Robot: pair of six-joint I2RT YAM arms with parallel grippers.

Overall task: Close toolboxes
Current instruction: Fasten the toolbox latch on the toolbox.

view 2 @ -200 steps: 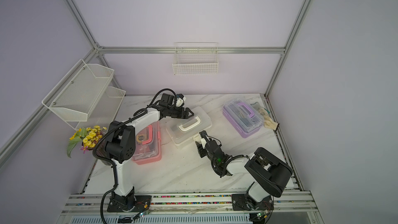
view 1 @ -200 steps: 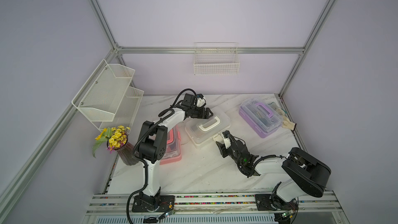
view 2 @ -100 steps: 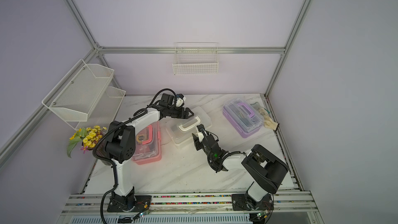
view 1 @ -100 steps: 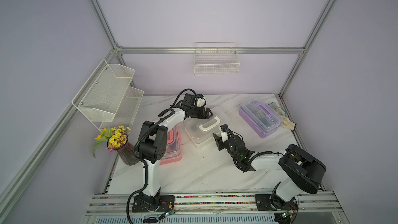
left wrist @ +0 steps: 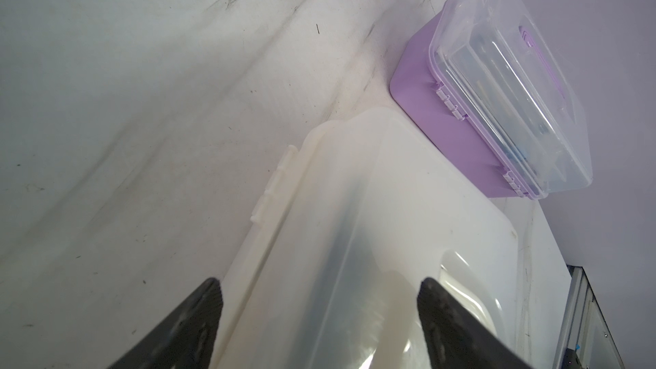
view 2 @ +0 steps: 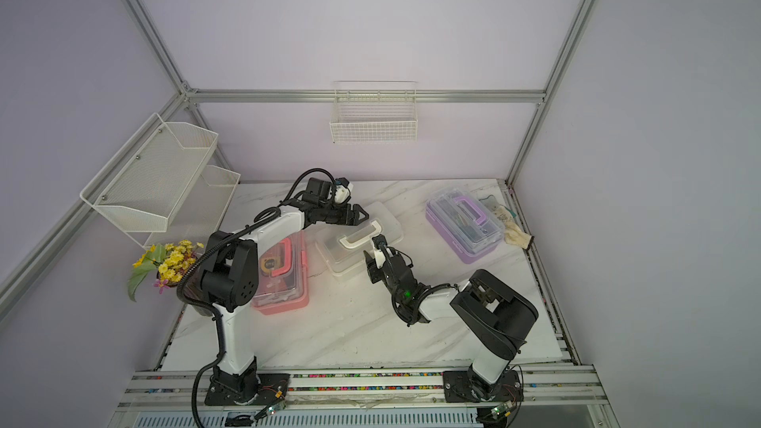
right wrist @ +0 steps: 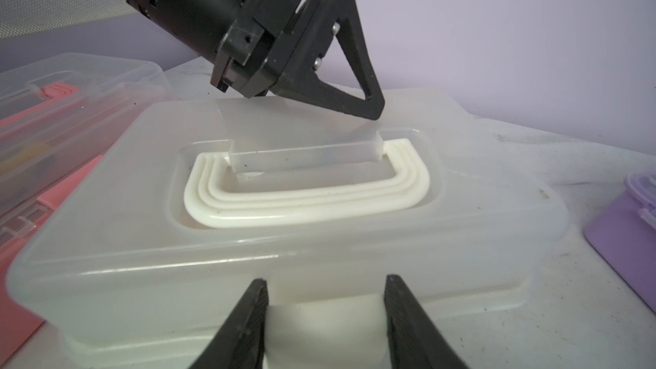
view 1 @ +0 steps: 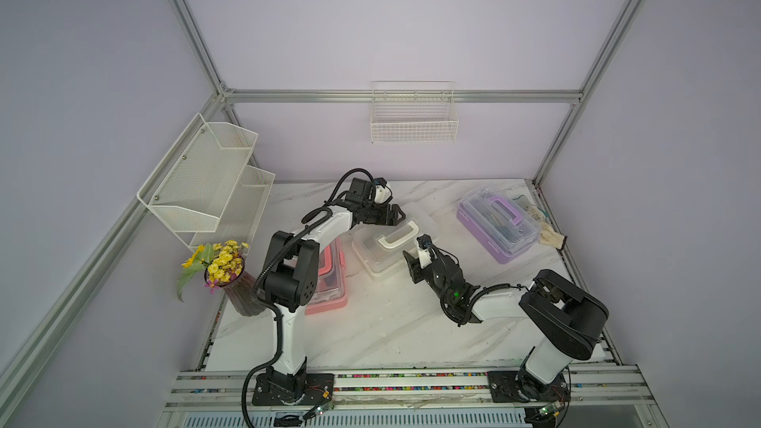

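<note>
At centre, white toolbox (view 1: 370, 255) lid-down, latch (right wrist: 324, 324) seemingly pending: my left gripper (view 1: 398, 216) gapes above, right gripper (right wrist: 325, 278) straddles it (pinching or not, I cannot tell); pink toolbox (view 1: 331, 282), 9 o'clock, and purple toolbox (view 1: 496, 226), 2 o'clock, look closed.

soft even overhead light, faint shadows; wrist views blur up close

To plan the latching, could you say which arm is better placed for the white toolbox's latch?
Probably right: the right gripper straddles the front latch; the left gripper is over the lid.
</note>
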